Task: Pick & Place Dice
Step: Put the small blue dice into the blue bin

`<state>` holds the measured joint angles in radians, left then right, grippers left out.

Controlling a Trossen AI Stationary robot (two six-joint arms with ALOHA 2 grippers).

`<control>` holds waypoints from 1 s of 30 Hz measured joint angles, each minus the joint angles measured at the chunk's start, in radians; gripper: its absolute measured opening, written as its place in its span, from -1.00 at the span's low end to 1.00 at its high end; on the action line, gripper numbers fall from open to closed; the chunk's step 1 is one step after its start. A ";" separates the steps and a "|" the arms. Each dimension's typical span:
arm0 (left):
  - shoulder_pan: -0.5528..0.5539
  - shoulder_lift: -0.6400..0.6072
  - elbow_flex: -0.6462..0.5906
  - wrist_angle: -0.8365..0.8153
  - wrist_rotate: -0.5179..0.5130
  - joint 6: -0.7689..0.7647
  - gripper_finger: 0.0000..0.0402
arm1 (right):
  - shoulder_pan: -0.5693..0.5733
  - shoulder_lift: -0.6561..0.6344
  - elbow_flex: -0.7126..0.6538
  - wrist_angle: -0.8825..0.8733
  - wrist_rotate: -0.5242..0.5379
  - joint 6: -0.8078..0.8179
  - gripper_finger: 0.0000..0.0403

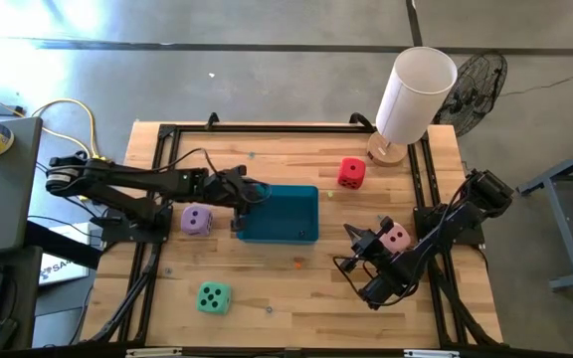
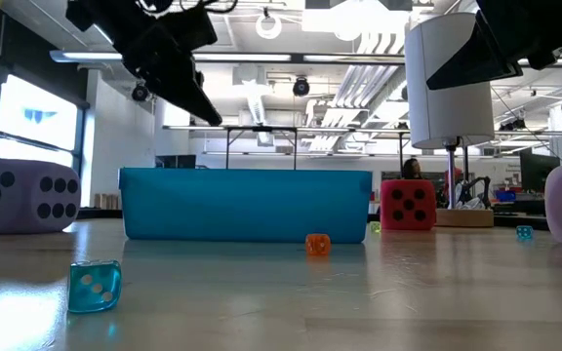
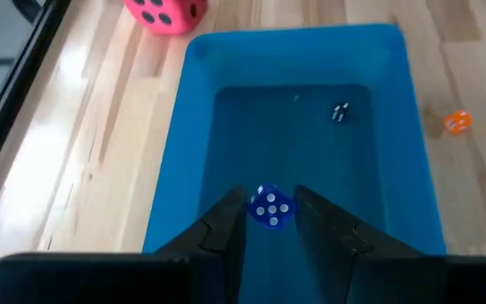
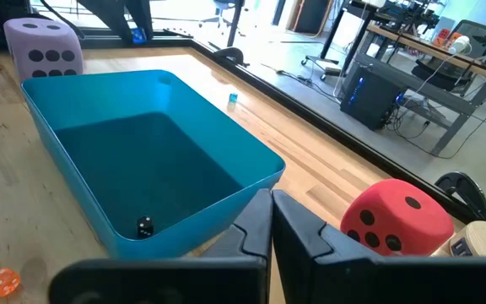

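Four soft dice lie on the wooden table: red (image 1: 351,173), pink (image 1: 396,237), mint green (image 1: 214,297) and lilac (image 1: 196,220). Between them stands the teal tray (image 1: 279,214), with a tiny black die (image 3: 339,111) on its floor. My left gripper (image 3: 270,203) hangs over the tray's left end with a small blue die (image 3: 270,207) between its fingertips. My right gripper (image 4: 271,203) is shut with nothing between its fingers. It hovers right of the tray, beside the pink die. My left gripper has the small blue die's two opposite faces (image 3: 255,208) between the free ends of its two fingers. The fingers slant down from the table's left. The die is clear of the tray's floor, a little tilted. Whether both pads still touch it I cannot tell.
A tiny orange die (image 1: 298,264) lies in front of the tray, and a clear teal one (image 2: 95,285) lies near the front edge. A white cylinder (image 1: 416,94) on a wooden base stands at the far right. Black frame rails (image 1: 157,179) run along the table's sides.
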<state>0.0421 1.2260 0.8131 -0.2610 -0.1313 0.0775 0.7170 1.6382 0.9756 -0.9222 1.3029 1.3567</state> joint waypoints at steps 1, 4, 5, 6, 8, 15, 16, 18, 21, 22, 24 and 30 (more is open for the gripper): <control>0.004 0.009 0.000 0.001 0.005 -0.001 -0.56 | 0.000 0.000 0.000 0.000 0.000 0.000 -0.99; 0.011 0.042 0.000 -0.001 0.033 -0.006 -0.56 | 0.000 0.000 0.000 0.000 0.000 0.000 -0.99; 0.010 0.054 0.000 -0.002 0.050 -0.004 -0.56 | 0.000 0.000 0.000 0.000 0.000 0.000 -0.99; 0.010 0.064 0.000 0.000 0.060 -0.002 -0.56 | 0.000 0.000 0.000 0.000 0.000 0.000 -0.99; 0.010 0.079 0.000 -0.005 0.060 0.000 -0.56 | 0.000 0.000 0.000 -0.001 0.000 0.000 -0.99; 0.010 0.096 0.000 -0.008 0.048 0.018 -0.56 | 0.000 0.000 0.000 -0.001 -0.001 0.000 -0.99; 0.010 0.096 0.000 -0.008 0.048 0.011 -0.56 | 0.000 0.000 0.000 -0.001 -0.001 0.000 -0.99; 0.010 0.097 0.000 -0.008 0.048 -0.001 -0.56 | 0.000 0.000 0.000 -0.001 -0.001 0.000 -0.99; 0.010 0.097 0.000 -0.021 0.048 -0.003 -0.55 | 0.000 0.000 0.000 -0.001 -0.001 0.000 -0.99; 0.010 0.097 0.000 -0.027 0.048 -0.003 -0.55 | 0.000 0.000 0.000 -0.001 -0.001 0.000 -0.99; 0.010 0.097 0.000 -0.042 0.048 -0.005 -0.55 | 0.000 0.000 0.000 -0.001 -0.001 0.000 -0.99; 0.010 0.097 0.000 -0.094 0.051 -0.007 -0.55 | 0.000 0.000 0.000 -0.001 -0.001 0.000 -0.99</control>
<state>0.0521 1.3228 0.8131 -0.3548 -0.0802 0.0700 0.7170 1.6382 0.9756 -0.9230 1.3021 1.3563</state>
